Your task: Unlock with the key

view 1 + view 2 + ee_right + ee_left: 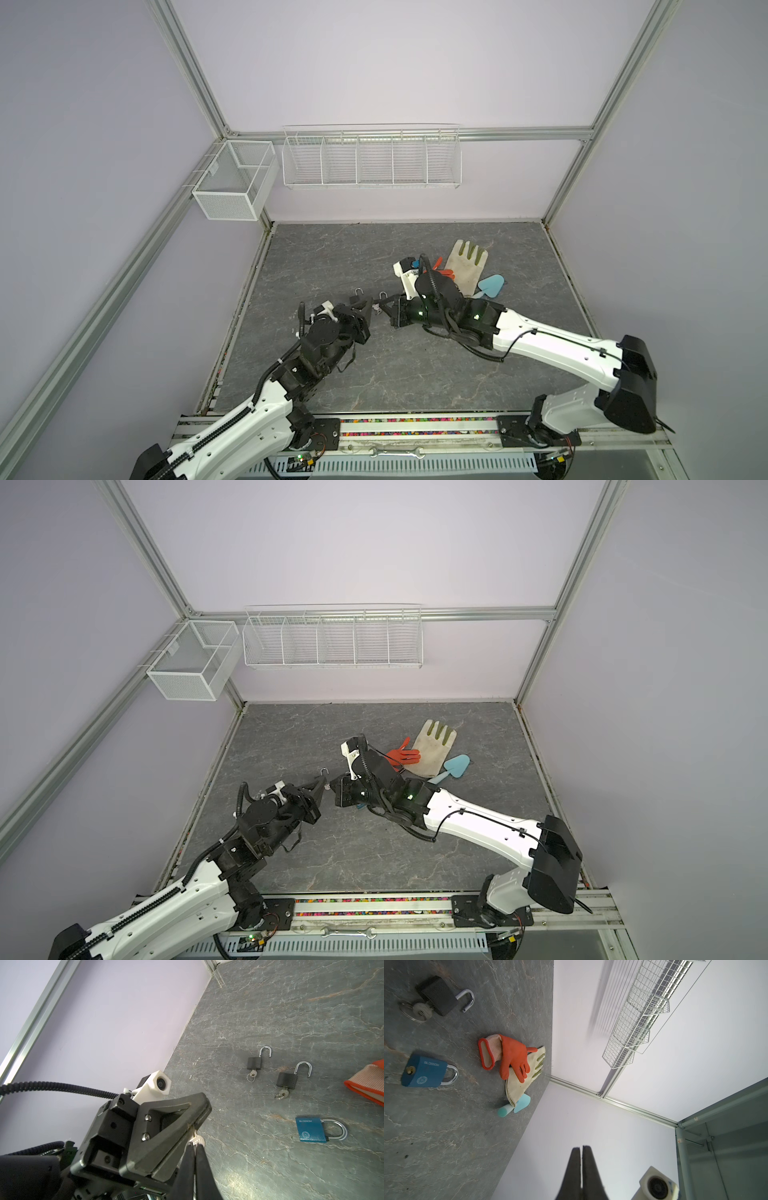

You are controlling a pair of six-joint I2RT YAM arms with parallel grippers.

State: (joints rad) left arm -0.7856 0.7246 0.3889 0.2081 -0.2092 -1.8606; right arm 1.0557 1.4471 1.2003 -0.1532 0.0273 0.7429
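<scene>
On my right wrist feed the right gripper [194, 1147] is pinching a small silver key [199, 1140]. The key's head pokes out past the fingertips, and it is held up above the grey table [291, 1005]. The left gripper [581, 1149] meets it tip to tip, with its fingers pressed together. Its own camera shows nothing between them, so I cannot tell whether it also grips the key, though its tips touch the key on the right wrist feed. In both top views the two grippers meet over the middle of the table. The blue padlock [311, 1129] lies flat on the table, shackle seated shut, apart from both grippers. Beyond it lie the nearer black padlock [286, 1080] and the farther black padlock [254, 1063], each with its shackle swung open and a key in its base. The red glove [512, 1055] lies partly over the cream glove [519, 1084]. A blue trowel [492, 286] sticks out from under the cream glove.
</scene>
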